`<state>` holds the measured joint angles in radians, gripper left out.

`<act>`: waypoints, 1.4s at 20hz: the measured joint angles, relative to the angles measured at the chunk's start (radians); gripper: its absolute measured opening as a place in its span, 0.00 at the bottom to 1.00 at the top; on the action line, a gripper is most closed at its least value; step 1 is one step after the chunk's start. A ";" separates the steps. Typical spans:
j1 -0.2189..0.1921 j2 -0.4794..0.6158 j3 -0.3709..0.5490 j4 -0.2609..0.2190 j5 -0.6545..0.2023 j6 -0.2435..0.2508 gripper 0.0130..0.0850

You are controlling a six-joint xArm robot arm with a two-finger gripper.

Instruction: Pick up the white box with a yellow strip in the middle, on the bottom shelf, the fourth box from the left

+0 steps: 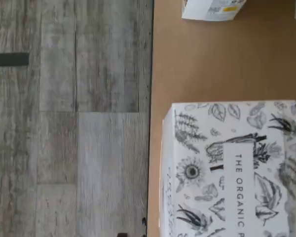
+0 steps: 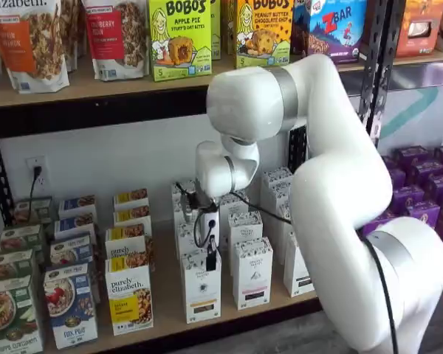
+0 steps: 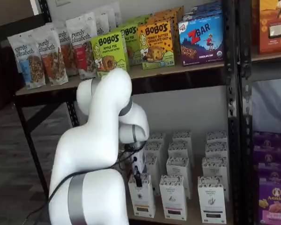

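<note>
The white box (image 2: 201,291) stands at the front of the bottom shelf (image 2: 166,284), with a tan strip low on its face; the same box (image 3: 142,199) shows in both shelf views. My gripper (image 2: 210,261) hangs straight down just over its top, and a black finger with a cable beside it also marks the gripper (image 3: 138,179). Only a side-on finger shows, the jaws stand wide, and nothing is held. In the wrist view the box's leaf-patterned top (image 1: 232,168) lies on the brown shelf board (image 1: 212,64), close beneath the camera.
Like white cartons (image 2: 251,273) stand in rows to the right and behind. Purely Elizabeth boxes (image 2: 129,295) sit to the left, purple boxes (image 2: 421,199) in the bay at far right. An upper shelf (image 2: 96,85) with bags and Bobo's boxes overhangs. Black uprights (image 2: 376,59) flank the bay.
</note>
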<state>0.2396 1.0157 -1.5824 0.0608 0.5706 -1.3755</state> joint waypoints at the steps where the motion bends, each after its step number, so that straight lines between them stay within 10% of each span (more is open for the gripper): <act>1: 0.000 0.009 -0.009 -0.004 -0.001 0.003 1.00; 21: 0.000 0.085 -0.063 -0.017 -0.009 0.013 1.00; 28: 0.006 0.100 -0.084 -0.001 0.009 0.007 0.72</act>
<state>0.2460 1.1158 -1.6660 0.0599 0.5797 -1.3686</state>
